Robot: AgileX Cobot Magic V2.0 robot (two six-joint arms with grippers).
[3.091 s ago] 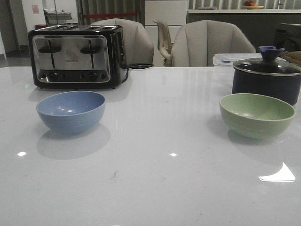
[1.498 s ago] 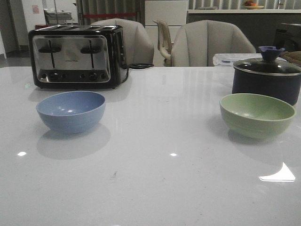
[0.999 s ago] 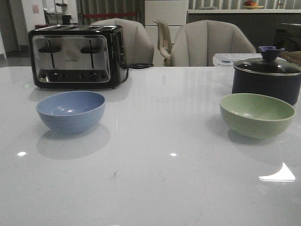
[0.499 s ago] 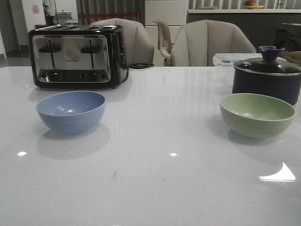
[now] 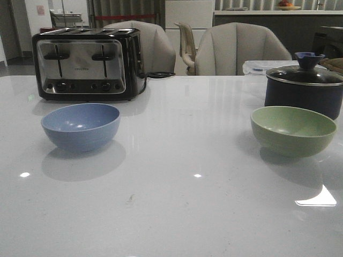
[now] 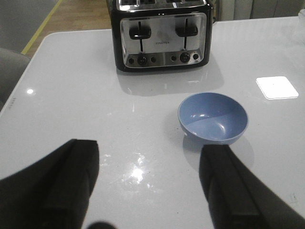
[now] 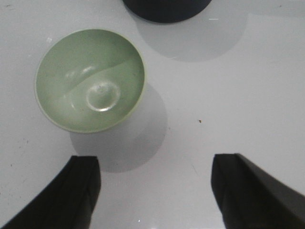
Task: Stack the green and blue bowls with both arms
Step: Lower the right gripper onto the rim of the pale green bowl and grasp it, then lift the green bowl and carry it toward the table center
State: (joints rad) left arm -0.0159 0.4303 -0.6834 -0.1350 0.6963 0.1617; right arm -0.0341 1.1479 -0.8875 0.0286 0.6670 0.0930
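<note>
The dusty blue bowl (image 5: 81,126) stands upright and empty on the left of the white table (image 5: 182,214), in front of the toaster. It also shows in the left wrist view (image 6: 213,117). The pale green bowl (image 5: 293,130) stands upright and empty on the right, in front of the dark pot, and shows in the right wrist view (image 7: 90,79). My left gripper (image 6: 150,164) is open and empty, above the table short of the blue bowl. My right gripper (image 7: 155,179) is open and empty, above the table short of the green bowl. Neither arm shows in the front view.
A black and steel toaster (image 5: 87,64) stands at the back left, its cord trailing right. A dark lidded pot (image 5: 304,89) stands at the back right, just behind the green bowl. Chairs (image 5: 236,49) stand beyond the far table edge.
</note>
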